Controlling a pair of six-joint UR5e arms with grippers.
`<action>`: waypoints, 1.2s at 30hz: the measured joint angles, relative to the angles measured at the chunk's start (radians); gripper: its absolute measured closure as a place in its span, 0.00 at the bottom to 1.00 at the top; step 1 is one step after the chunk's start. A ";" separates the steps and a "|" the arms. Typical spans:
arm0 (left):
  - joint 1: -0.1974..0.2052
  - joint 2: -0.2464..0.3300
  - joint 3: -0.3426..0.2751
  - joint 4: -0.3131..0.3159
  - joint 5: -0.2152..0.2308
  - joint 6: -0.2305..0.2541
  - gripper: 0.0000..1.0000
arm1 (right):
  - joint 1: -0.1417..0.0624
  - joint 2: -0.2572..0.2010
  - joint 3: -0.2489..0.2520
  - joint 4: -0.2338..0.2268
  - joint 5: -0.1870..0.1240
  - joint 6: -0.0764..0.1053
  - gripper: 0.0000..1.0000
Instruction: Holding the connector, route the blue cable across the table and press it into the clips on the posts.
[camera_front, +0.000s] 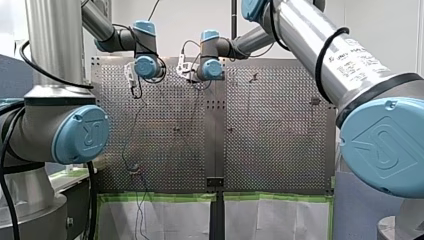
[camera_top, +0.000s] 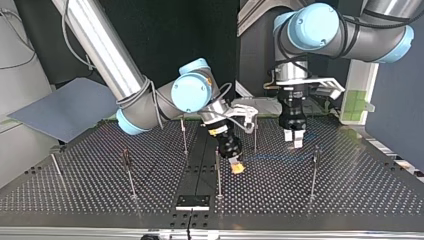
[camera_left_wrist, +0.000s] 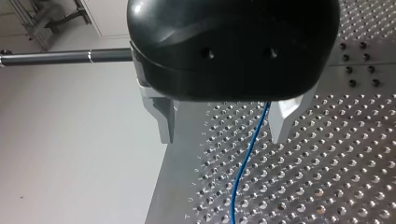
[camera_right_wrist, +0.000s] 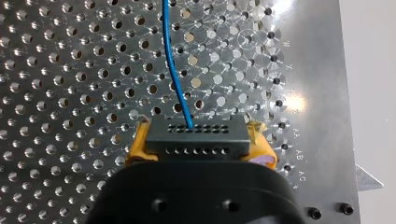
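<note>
Right hand (camera_right_wrist: 200, 140): yellow pads clamped on both ends of a black connector (camera_right_wrist: 194, 133), which has two rows of small holes on its face. A blue cable (camera_right_wrist: 173, 70) leaves the connector's top and runs ahead of the hand over the perforated tabletop (camera_right_wrist: 70, 70). In the top view this hand leans down at a slant from its arm at the view's left. Its pads are well above the tabletop, beside a thin post (camera_top: 218, 172) near the middle.

Left hand (camera_left_wrist: 225, 123): black body, two pale metal fingers spread wide, gripping nothing. It points straight down, tips well above the tabletop. The cable passes between the fingers, nearer one of them, and I cannot tell that it touches either.

Writing: engraved letters (camera_right_wrist: 299, 156) along the tabletop's edge, with X, AB and AC legible. White label (camera_front: 350, 57) on my right arm, print too small to read.

In the top view the cable shows faintly on the tabletop between the two hands.
</note>
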 joint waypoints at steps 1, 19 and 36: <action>0.000 -0.006 0.007 -0.002 0.001 0.000 0.01 | 0.000 0.000 0.000 0.000 0.000 0.000 1.00; 0.024 -0.148 0.130 0.011 -0.023 0.010 0.01 | -0.001 0.000 -0.001 0.005 0.000 -0.001 1.00; 0.093 -0.215 0.195 -0.009 0.022 0.002 0.01 | -0.001 0.001 -0.002 0.005 0.000 -0.005 1.00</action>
